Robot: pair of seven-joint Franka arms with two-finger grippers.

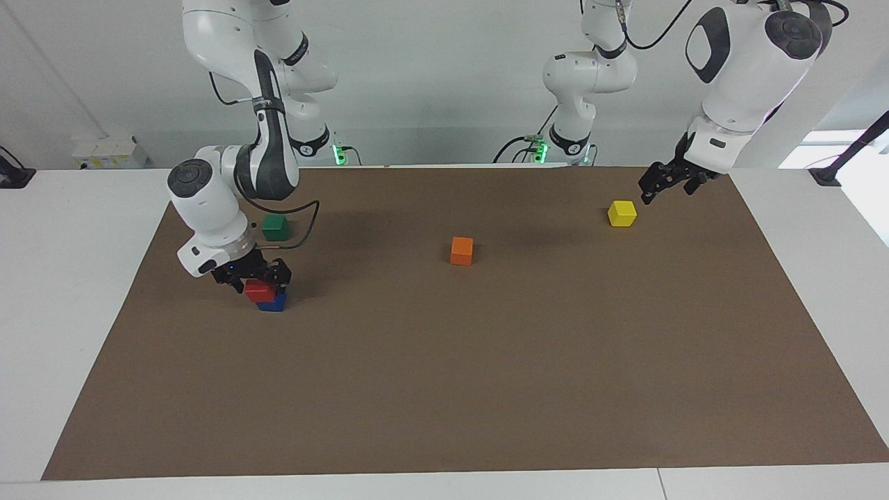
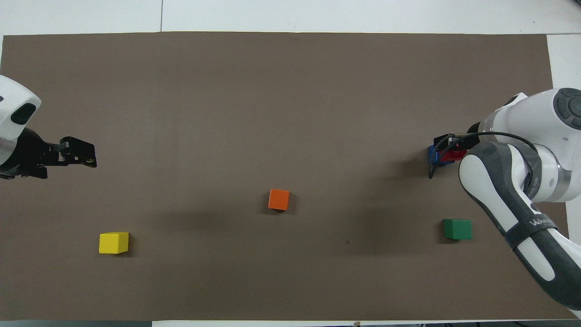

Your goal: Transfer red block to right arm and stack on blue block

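The red block [image 1: 259, 289] rests on top of the blue block [image 1: 272, 303], a little askew, toward the right arm's end of the brown mat. My right gripper [image 1: 254, 276] reaches down over the stack with its fingers wide open; a small blue light shows on the hand. In the overhead view the red block [image 2: 454, 156] and the blue block [image 2: 434, 155] peek out from under my right gripper [image 2: 450, 141]. My left gripper [image 1: 667, 184] hangs open and empty in the air over the mat beside the yellow block [image 1: 621, 213], where that arm waits.
An orange block [image 1: 461, 251] lies mid-mat. A green block [image 1: 274, 227] sits nearer to the robots than the stack, close to the right arm's elbow. The yellow block [image 2: 113, 242] lies toward the left arm's end. The brown mat [image 1: 486, 389] covers most of the white table.
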